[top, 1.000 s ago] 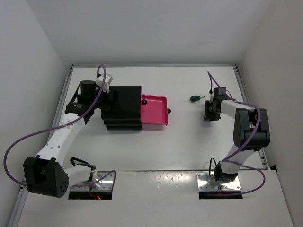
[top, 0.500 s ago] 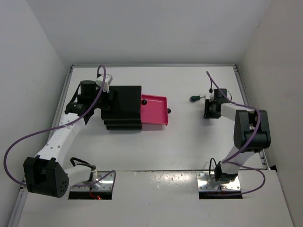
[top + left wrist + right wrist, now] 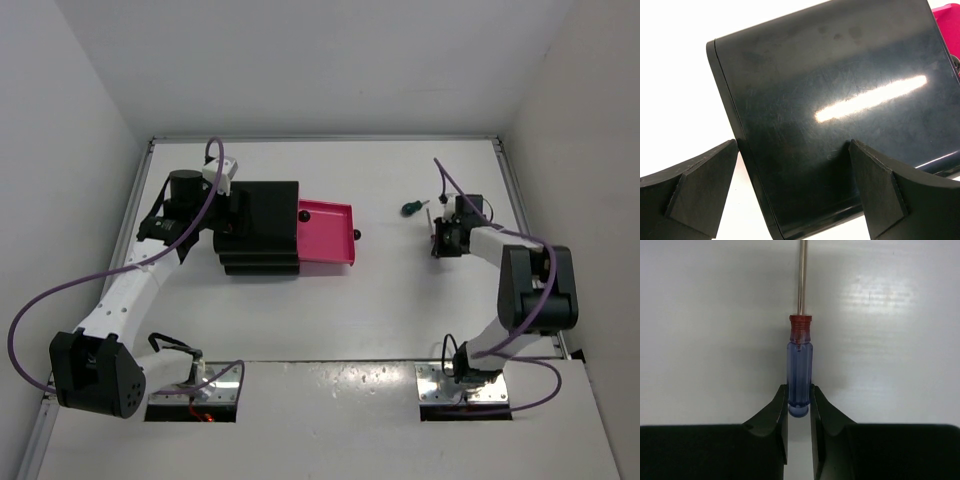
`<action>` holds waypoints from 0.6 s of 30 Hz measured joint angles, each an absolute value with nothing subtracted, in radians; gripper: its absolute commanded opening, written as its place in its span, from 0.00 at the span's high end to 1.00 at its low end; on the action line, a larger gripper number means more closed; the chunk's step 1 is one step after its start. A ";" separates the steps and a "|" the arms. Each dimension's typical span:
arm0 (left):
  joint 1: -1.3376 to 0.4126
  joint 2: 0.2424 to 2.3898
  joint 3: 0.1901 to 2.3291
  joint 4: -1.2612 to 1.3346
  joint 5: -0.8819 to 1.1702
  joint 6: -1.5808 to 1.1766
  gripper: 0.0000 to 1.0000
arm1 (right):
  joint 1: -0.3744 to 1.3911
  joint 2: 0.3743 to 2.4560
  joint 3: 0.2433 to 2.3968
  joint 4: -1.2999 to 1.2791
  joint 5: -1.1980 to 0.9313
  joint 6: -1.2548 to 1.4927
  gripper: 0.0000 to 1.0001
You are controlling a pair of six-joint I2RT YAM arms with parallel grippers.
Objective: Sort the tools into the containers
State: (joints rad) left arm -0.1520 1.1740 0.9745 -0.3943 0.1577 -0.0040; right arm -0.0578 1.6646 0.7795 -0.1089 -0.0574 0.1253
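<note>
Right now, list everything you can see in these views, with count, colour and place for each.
table: one, white, under everything
cabinet: one, black, stepped, left of centre
drawer: one open, magenta-pink, pulled out on the cabinet's right
green-handled hand tool: one, green, lying on the table beyond the right arm
screwdriver: one, purple-blue handle with red collar, in the right tool
left tool: one, black, open, over the cabinet's top
right tool: one, black, closed on the screwdriver's handle end
</note>
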 measured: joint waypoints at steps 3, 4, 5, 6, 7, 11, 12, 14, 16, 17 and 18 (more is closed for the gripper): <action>-0.152 1.171 0.971 -0.392 0.159 -0.004 0.01 | -0.081 1.547 0.753 -0.207 -0.110 0.060 1.00; -0.152 1.169 0.969 -0.392 0.160 -0.004 0.01 | -0.093 1.493 0.752 -0.241 -0.128 0.037 1.00; -0.152 1.166 0.967 -0.390 0.160 -0.004 0.01 | -0.104 1.440 0.754 -0.269 -0.147 0.012 1.00; -0.152 1.164 0.965 -0.390 0.160 -0.004 0.01 | -0.117 1.378 0.759 -0.304 -0.172 -0.020 1.00; -0.152 1.163 0.964 -0.390 0.161 -0.003 0.01 | -0.126 1.327 0.769 -0.340 -0.199 -0.051 1.00; -0.152 1.159 0.963 -0.393 0.168 0.003 0.01 | -0.165 1.179 0.883 -0.524 -0.362 -0.253 1.00; -0.152 1.157 0.962 -0.394 0.169 0.006 0.01 | -0.164 1.166 0.924 -0.569 -0.405 -0.310 1.00; -0.152 1.154 0.960 -0.395 0.176 0.015 0.01 | -0.158 1.174 1.007 -0.669 -0.507 -0.415 1.00; -0.152 1.153 0.960 -0.395 0.181 0.021 0.01 | -0.144 1.229 1.091 -0.778 -0.607 -0.522 1.00; -0.152 1.153 0.960 -0.395 0.182 0.022 0.01 | -0.132 1.271 1.134 -0.829 -0.651 -0.580 1.00; -0.151 1.153 0.960 -0.395 0.184 0.025 0.01 | -0.120 1.324 1.176 -0.879 -0.686 -0.635 1.00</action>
State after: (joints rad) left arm -0.1509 1.1530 0.9596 -0.3954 0.1837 0.0246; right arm -0.1196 1.3243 1.1759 -0.8787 -0.6861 -0.6346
